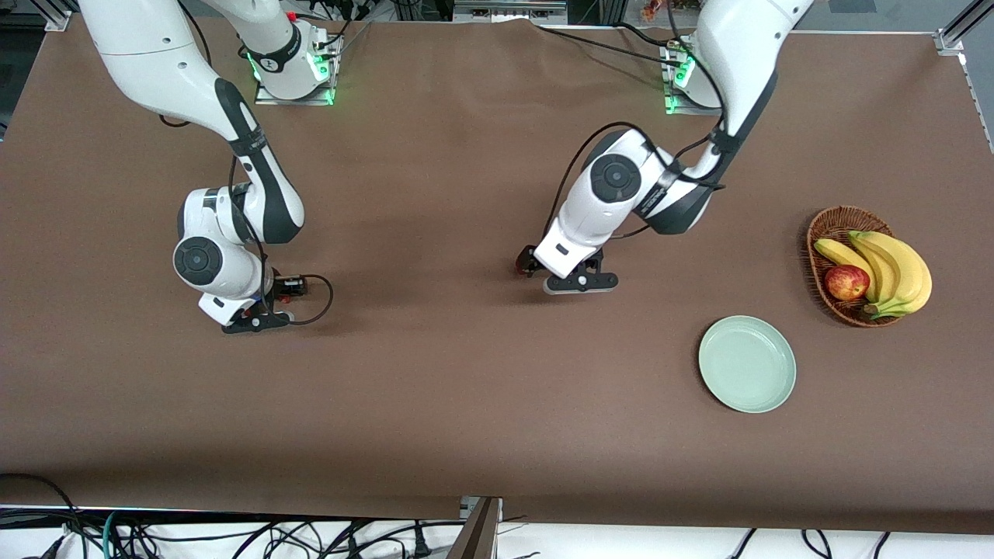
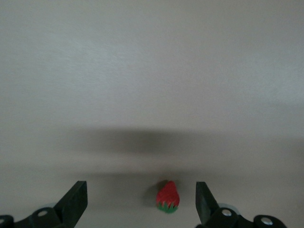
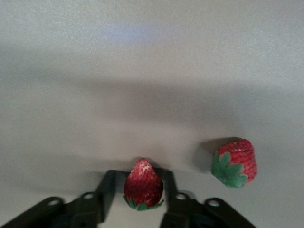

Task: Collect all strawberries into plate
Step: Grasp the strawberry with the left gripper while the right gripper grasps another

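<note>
The pale mint-green plate [image 1: 747,363] lies bare toward the left arm's end of the table, nearer the front camera than the basket. My left gripper [image 1: 561,273] is well above the middle of the table. In the left wrist view it [image 2: 140,187] is open, with one small strawberry [image 2: 167,197] lying on the table below its fingers, touching neither. My right gripper [image 1: 237,310] is low toward the right arm's end. In the right wrist view it [image 3: 140,175] is closing around a strawberry [image 3: 143,187]. Another strawberry [image 3: 234,163] lies on the table beside it.
A brown wicker basket [image 1: 827,225] near the left arm's end holds a red apple [image 1: 846,282] and bananas [image 1: 893,272]. The brown table [image 1: 435,388] stretches wide between the two grippers and the plate. Cables hang along the table's front edge.
</note>
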Available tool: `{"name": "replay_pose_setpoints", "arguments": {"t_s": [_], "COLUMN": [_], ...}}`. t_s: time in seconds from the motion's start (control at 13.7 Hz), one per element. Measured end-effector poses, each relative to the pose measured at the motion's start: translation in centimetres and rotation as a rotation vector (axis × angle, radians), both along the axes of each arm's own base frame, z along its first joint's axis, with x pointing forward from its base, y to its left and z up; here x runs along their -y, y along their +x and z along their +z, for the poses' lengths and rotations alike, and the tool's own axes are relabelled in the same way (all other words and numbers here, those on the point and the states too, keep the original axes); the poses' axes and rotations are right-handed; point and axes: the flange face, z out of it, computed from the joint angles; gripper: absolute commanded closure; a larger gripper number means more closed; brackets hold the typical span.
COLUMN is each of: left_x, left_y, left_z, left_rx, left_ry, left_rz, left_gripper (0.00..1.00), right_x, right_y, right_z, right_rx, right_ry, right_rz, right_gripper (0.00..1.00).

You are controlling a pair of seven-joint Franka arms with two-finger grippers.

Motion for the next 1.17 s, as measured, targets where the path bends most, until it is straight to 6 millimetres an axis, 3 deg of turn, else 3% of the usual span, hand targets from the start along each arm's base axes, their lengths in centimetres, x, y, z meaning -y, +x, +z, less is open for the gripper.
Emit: {"name": "replay_pose_setpoints", "arguments": {"t_s": [0.15, 0.37, 0.44, 0.59, 0.66, 0.95, 1.1, 1.17], "left_x": [2.4, 5.0, 5.5, 5.9, 5.9, 5.5, 5.2, 5.2], "left_y": [-1.1, -3.3, -3.9, -4.5, -4.6, -4.4, -4.1, -4.0], "left_z": [-2.0, -4.4, -4.9, -6.0, -6.4, -6.9, -6.9, -6.9], "left_rx": [-0.016, -0.048, -0.056, -0.069, -0.075, -0.078, -0.075, -0.074], "left_ry": [0.015, 0.035, 0.04, 0.049, 0.052, 0.059, 0.062, 0.063], "left_rz": [0.002, 0.012, 0.015, 0.015, 0.016, 0.022, 0.027, 0.028], "left_gripper": [0.0, 0.0, 0.1, 0.43, 0.48, 0.48, 0.97, 1.0], "right_x": [0.0, 0.0, 0.0, -0.3, -0.5, -3.0, -4.7, -5.7], "right_y": [0.0, 0.1, 0.3, 1.1, 1.6, 3.1, 3.8, 3.9], "right_z": [0.0, 0.2, 0.5, 2.1, 3.2, 6.7, 7.9, 8.4], "right_rx": [0.0, 0.006, 0.016, 0.05, 0.07, 0.138, 0.16, 0.166], "right_ry": [0.0, 0.001, 0.003, 0.01, 0.015, 0.065, 0.115, 0.144], "right_rz": [0.0, -0.001, 0.0, 0.002, 0.004, 0.011, -0.009, -0.02], "right_gripper": [0.8, 0.8, 0.8, 0.8, 0.8, 0.8, 0.8, 0.8]}}
